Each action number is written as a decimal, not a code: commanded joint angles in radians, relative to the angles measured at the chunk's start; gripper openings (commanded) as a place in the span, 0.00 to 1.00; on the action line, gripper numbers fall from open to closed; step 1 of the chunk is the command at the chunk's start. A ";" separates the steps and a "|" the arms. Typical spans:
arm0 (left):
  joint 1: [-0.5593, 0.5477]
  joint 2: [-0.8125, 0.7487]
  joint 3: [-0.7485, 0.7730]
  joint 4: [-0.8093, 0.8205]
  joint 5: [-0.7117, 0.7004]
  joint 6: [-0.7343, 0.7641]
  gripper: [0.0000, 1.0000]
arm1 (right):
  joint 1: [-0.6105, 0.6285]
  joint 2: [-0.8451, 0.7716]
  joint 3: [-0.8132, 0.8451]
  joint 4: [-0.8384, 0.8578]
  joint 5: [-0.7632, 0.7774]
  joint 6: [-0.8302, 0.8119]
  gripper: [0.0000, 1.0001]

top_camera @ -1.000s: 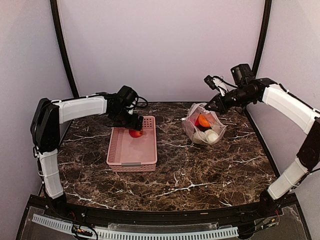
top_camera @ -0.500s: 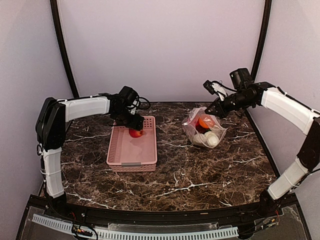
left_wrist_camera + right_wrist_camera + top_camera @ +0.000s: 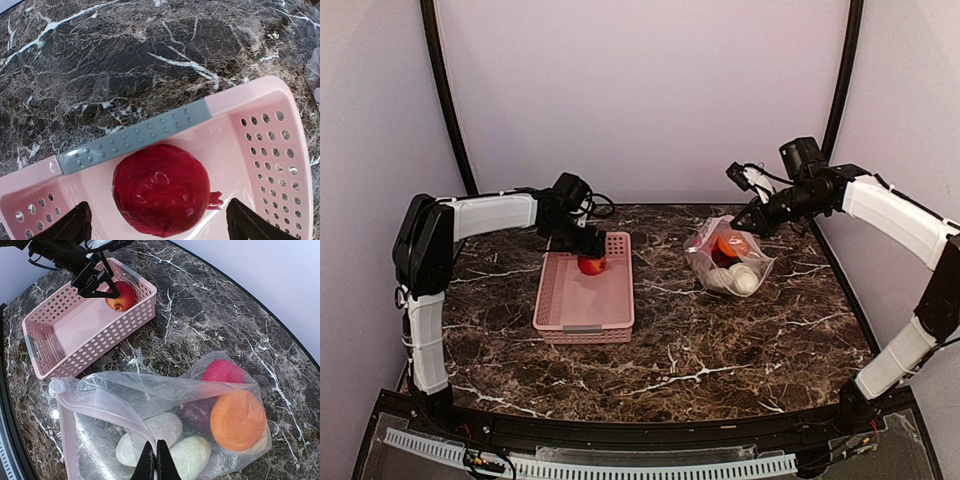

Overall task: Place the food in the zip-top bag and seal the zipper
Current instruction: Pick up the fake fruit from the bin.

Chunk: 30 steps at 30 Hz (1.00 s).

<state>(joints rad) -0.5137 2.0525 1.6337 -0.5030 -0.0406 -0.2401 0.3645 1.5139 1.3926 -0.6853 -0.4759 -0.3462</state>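
A red toy fruit (image 3: 161, 189) lies at the far end of the pink basket (image 3: 584, 297); it also shows in the top view (image 3: 590, 265) and the right wrist view (image 3: 121, 296). My left gripper (image 3: 159, 231) is open, its fingers either side of the fruit, just above it. The clear zip-top bag (image 3: 727, 258) stands on the table, mouth open, with orange (image 3: 237, 419), red (image 3: 222, 371), dark purple (image 3: 197, 412) and white (image 3: 162, 428) food pieces inside. My right gripper (image 3: 155, 461) is shut on the bag's mouth edge by the pinkish zipper (image 3: 105, 405), holding it up.
The basket has a grey handle (image 3: 132, 137) at its far end and holds nothing but the red fruit. Dark marble table (image 3: 720, 340) lies around both. Black frame posts (image 3: 445, 100) and pale walls stand at the back and sides.
My left gripper has shifted slightly back and left over the red fruit in the basket. My right gripper has lowered the bag's mouth a little, and the bag has shifted with it.
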 commanded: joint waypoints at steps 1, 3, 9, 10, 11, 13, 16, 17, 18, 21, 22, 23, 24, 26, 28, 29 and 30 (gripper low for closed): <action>0.015 0.019 -0.008 -0.004 0.015 -0.027 0.93 | -0.004 0.019 0.016 -0.007 -0.016 -0.006 0.00; 0.016 0.024 -0.012 0.001 0.013 -0.025 0.92 | -0.004 0.022 0.013 -0.005 -0.024 -0.007 0.00; 0.022 0.049 -0.013 0.020 0.037 -0.018 0.87 | -0.004 0.033 0.025 -0.008 -0.030 -0.002 0.00; 0.025 0.055 -0.010 0.019 0.038 -0.020 0.87 | -0.004 0.032 0.027 -0.008 -0.030 -0.003 0.00; 0.026 0.057 -0.009 0.019 0.053 -0.020 0.87 | -0.004 0.034 0.029 -0.009 -0.028 -0.004 0.00; 0.026 0.062 -0.008 0.021 0.066 -0.019 0.88 | -0.004 0.041 0.035 -0.010 -0.029 -0.003 0.00; 0.026 0.066 -0.008 0.029 0.071 -0.012 0.88 | -0.004 0.046 0.033 -0.013 -0.036 -0.004 0.00; 0.026 0.068 -0.008 0.030 0.074 -0.011 0.88 | -0.004 0.046 0.031 -0.013 -0.038 -0.004 0.00; 0.026 0.069 -0.008 0.031 0.082 -0.007 0.87 | -0.004 0.048 0.031 -0.012 -0.039 -0.004 0.00; 0.026 0.070 -0.010 0.035 0.093 -0.003 0.83 | -0.004 0.058 0.034 -0.013 -0.045 -0.001 0.00; 0.026 0.070 -0.011 0.038 0.095 0.000 0.81 | -0.005 0.059 0.034 -0.013 -0.046 -0.001 0.00; 0.026 0.070 -0.012 0.038 0.096 0.001 0.80 | -0.004 0.060 0.033 -0.013 -0.047 -0.003 0.00; 0.027 0.070 -0.011 0.039 0.097 0.002 0.79 | -0.004 0.060 0.033 -0.013 -0.046 -0.005 0.00; 0.026 0.069 -0.009 0.036 0.101 0.002 0.77 | -0.004 0.063 0.035 -0.014 -0.046 -0.003 0.00; 0.026 0.069 -0.011 0.036 0.097 0.001 0.76 | -0.004 0.063 0.034 -0.015 -0.043 -0.003 0.00; 0.026 0.068 -0.013 0.038 0.096 0.001 0.75 | -0.004 0.061 0.032 -0.014 -0.043 -0.004 0.00; 0.026 0.068 -0.013 0.039 0.098 0.001 0.75 | -0.004 0.060 0.030 -0.015 -0.041 -0.005 0.00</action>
<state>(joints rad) -0.4927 2.1174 1.6337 -0.4637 0.0437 -0.2466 0.3645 1.5661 1.4025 -0.7033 -0.5098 -0.3466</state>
